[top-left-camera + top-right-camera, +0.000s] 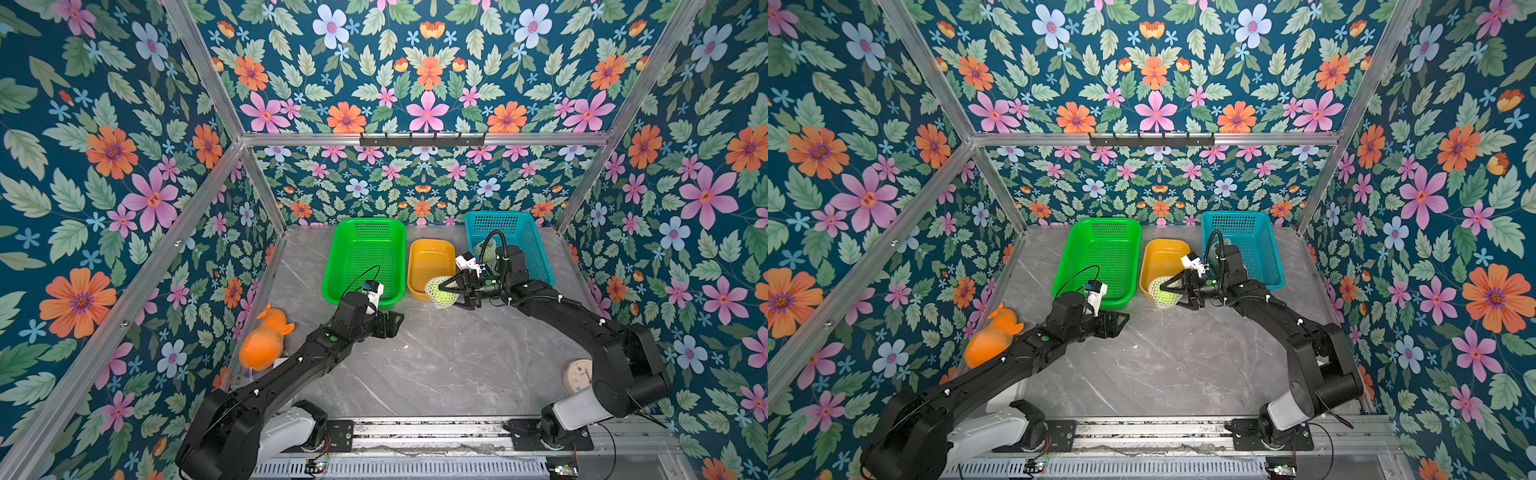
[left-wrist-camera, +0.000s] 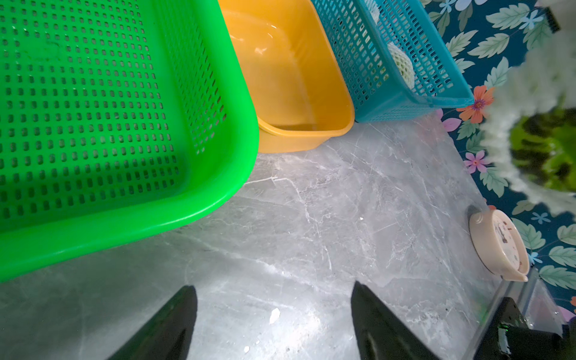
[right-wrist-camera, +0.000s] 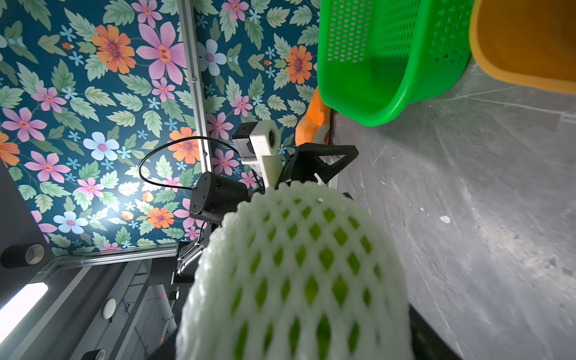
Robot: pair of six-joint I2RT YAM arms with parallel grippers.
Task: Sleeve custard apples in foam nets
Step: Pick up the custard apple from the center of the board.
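I find no text, label, brand or number that I can read in any of my views. The only candidate is the small cream clock (image 2: 498, 246) standing on the table near the right arm's base: its dial carries dark marks, but from the left wrist camera they are too blurred for me to read as numerals, and in both top views the face is too small to make out.
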